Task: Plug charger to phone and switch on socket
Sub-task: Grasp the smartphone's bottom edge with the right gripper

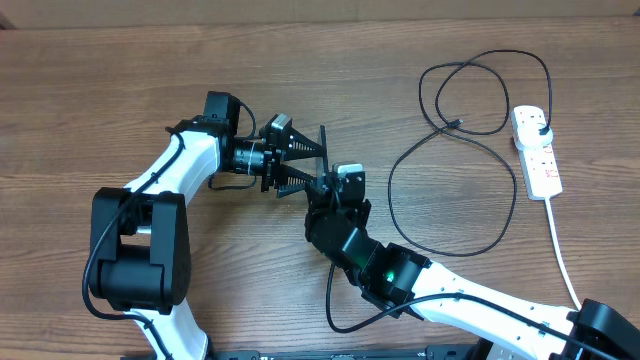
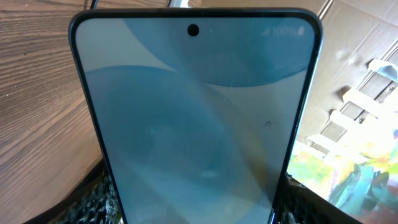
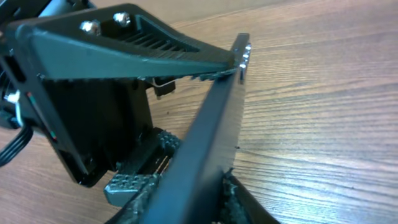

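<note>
The phone (image 1: 323,136) stood on edge off the table (image 1: 120,80), near its middle. From overhead I saw it only as a thin dark line. In the left wrist view its blue-white screen (image 2: 193,124) filled nearly the whole frame, with the camera hole at 12 o'clock. The left gripper (image 1: 318,165) was clenched on the phone from the 9 o'clock side, one finger on each long edge. The right gripper (image 1: 335,190) came up from 5 o'clock. In its own wrist view, dark fingers (image 3: 239,202) sat on either side of the phone's edge (image 3: 211,124), but I could not tell whether they were pressing on it or merely around it.

The charger (image 1: 450,170) lay in loose loops at 3 o'clock, well apart from the phone, its connector tip (image 1: 458,124) free on the wood. The socket (image 1: 536,152) lay at 2 o'clock by the table's edge, with a plug (image 1: 538,123) in its far end. Its white cord (image 1: 560,245) trailed towards 4 o'clock.
</note>
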You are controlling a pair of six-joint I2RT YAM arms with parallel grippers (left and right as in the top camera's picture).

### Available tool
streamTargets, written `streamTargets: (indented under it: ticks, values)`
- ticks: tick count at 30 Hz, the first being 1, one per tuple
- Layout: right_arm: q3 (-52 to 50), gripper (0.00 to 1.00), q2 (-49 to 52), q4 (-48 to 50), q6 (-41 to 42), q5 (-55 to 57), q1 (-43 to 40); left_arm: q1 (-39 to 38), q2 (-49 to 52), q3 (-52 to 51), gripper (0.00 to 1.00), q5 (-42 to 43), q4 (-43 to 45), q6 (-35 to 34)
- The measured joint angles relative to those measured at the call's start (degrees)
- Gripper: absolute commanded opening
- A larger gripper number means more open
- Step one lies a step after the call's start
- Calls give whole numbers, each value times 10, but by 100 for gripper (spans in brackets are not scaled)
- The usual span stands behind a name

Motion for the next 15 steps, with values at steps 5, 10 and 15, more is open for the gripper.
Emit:
streamTargets:
  ticks: [5,10,15]
  values:
    - [0,21,0,-2,-2,10,0,1,0,0,68,0,0,0]
    - [0,16,0,-2,-3,14,0,3,0,0,70,1,0,0]
    - [0,9,0,-5,-6,24,-1,5,0,0,71,1,-2,0]
